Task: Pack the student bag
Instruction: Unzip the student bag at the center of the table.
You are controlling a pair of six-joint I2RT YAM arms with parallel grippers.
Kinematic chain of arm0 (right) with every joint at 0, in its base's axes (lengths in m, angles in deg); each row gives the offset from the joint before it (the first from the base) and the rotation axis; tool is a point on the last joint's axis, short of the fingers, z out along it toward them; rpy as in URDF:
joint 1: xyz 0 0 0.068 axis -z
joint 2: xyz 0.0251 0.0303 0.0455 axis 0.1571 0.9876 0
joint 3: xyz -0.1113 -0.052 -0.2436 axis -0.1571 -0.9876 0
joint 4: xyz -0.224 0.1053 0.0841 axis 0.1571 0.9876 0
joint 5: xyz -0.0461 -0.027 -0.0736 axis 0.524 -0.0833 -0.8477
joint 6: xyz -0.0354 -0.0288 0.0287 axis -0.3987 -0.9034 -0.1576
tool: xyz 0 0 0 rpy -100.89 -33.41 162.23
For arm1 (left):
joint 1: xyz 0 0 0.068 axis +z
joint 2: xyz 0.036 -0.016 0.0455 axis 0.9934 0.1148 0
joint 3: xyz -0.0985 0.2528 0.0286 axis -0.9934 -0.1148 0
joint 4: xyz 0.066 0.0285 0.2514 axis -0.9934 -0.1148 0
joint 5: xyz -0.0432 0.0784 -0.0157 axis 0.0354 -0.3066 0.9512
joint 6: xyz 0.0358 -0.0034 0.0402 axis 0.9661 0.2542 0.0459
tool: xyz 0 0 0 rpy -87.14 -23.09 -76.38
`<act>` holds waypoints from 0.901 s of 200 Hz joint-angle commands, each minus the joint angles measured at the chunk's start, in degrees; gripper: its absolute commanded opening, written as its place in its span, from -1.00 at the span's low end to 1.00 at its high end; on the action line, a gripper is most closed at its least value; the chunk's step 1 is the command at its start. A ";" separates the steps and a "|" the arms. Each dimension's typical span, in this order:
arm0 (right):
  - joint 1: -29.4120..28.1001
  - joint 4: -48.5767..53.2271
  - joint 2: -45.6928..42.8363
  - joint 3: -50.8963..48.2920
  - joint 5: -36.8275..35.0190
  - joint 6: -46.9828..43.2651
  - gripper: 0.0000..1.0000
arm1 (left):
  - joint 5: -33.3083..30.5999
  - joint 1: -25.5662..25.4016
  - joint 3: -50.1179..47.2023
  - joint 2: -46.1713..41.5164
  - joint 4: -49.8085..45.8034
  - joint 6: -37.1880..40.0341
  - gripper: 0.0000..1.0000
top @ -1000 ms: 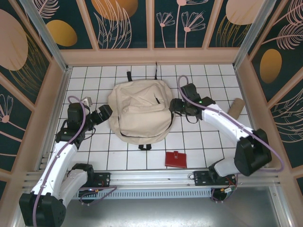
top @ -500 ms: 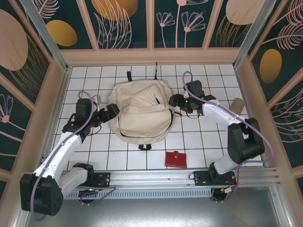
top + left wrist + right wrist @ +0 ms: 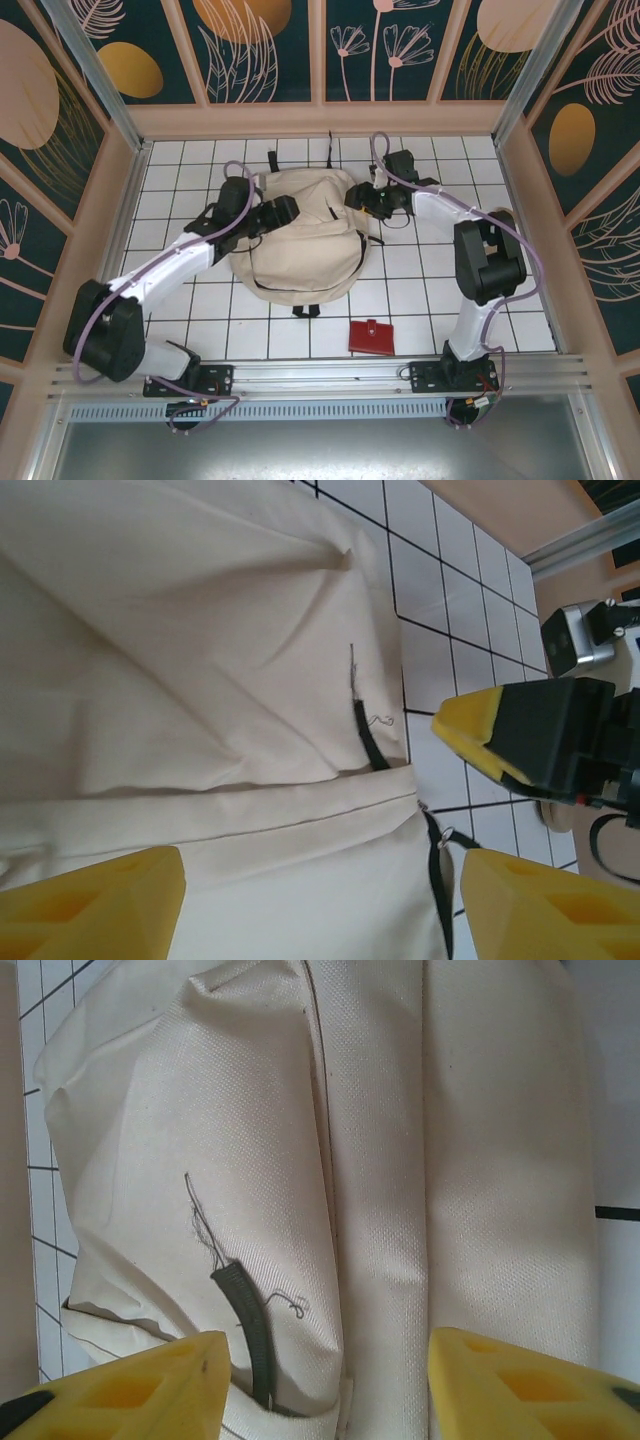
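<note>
left fingers (image 3: 282, 213): open over the student bag (image 3: 300, 245), likely heading for the zipper pull
right fingers (image 3: 356, 199): open, zipper pull (image 3: 250, 1320) just ahead, probably there to steady the bag's edge

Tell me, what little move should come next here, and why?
Probably the left gripper should move across and close on the black zipper pull. It hovers open over the bag with that pull lying ahead of its jaws. The bag looks zipped shut, and the open right gripper is over the fabric nearby.
</note>
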 commanded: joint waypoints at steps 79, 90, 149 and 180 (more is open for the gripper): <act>1.79 -1.43 -0.52 -0.72 4.93 -0.97 -0.07 | -1.90 -5.64 19.32 22.84 -0.85 -4.47 -0.06; 1.93 -1.51 -1.79 -1.57 4.86 -1.74 -0.07 | -1.83 -5.75 20.94 24.74 -1.71 -4.62 -0.11; 5.04 -0.68 -6.56 -4.67 3.83 -3.55 -0.06 | -0.80 -5.75 24.52 30.28 -1.06 -6.48 -0.34; 5.67 -0.57 -6.82 -5.02 3.88 -3.80 -0.07 | -0.54 -5.88 25.26 32.48 -0.82 -6.93 -0.43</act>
